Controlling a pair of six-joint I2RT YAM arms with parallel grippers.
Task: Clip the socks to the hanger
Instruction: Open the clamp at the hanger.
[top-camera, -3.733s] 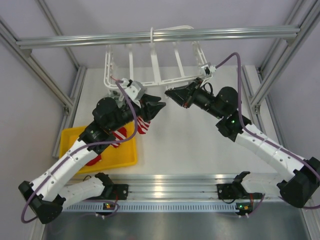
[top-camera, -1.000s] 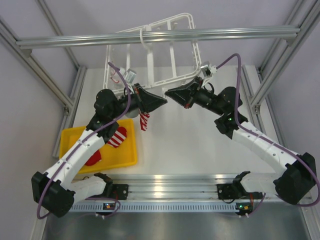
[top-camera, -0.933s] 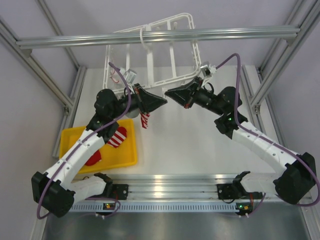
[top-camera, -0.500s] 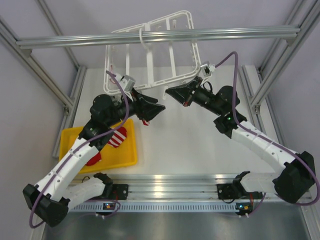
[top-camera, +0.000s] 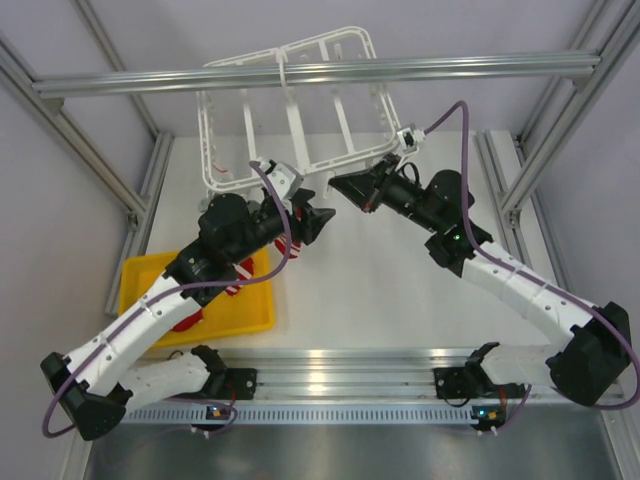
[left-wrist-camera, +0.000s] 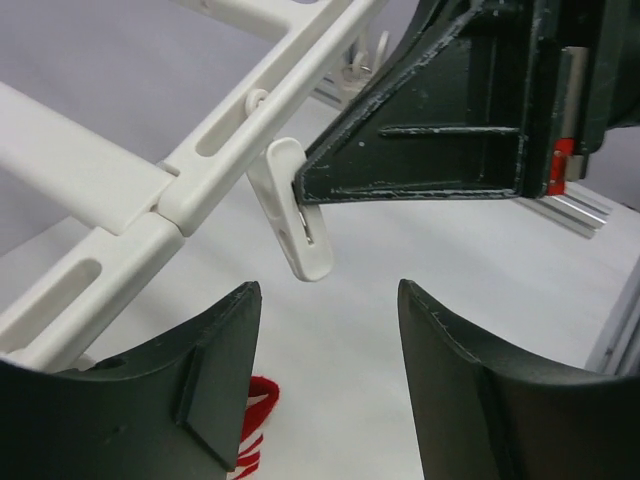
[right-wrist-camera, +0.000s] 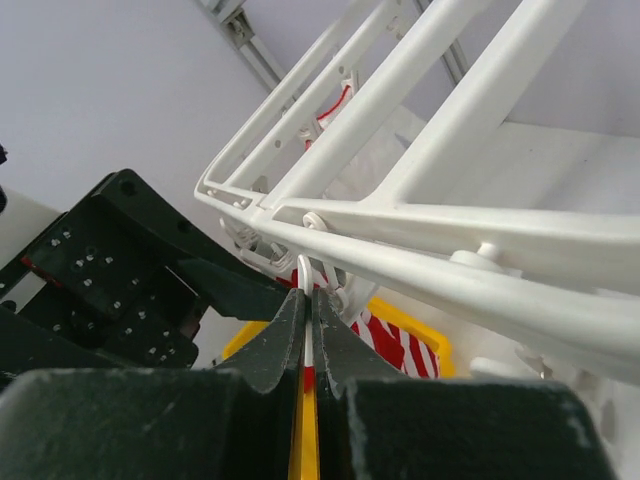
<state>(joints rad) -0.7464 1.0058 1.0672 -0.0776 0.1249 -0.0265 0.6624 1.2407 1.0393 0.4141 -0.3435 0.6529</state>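
The white hanger (top-camera: 330, 160) hangs tilted from the top rail; its bars also fill the wrist views (left-wrist-camera: 120, 230) (right-wrist-camera: 450, 240). My right gripper (top-camera: 336, 184) (right-wrist-camera: 308, 295) is shut on one of its small white clips (left-wrist-camera: 295, 225) at the near edge. My left gripper (top-camera: 318, 222) (left-wrist-camera: 328, 295) stands open just below and in front of that clip, nothing between its fingers. A red-and-white striped sock (left-wrist-camera: 250, 430) peeks out beside the left finger, below it; I cannot tell what it rests on. Two more socks, one striped (top-camera: 240, 272) (right-wrist-camera: 395, 345) and one red (top-camera: 185, 318), lie in the tray.
A yellow tray (top-camera: 140, 290) sits on the white table at the front left, half under my left arm. An aluminium rail (top-camera: 450, 68) crosses above the hanger, with more rails along both sides and the near edge.
My left gripper has opened, then shifted right toward the clip. The hanger has swung and tilted to the left. The right gripper has closed fully.
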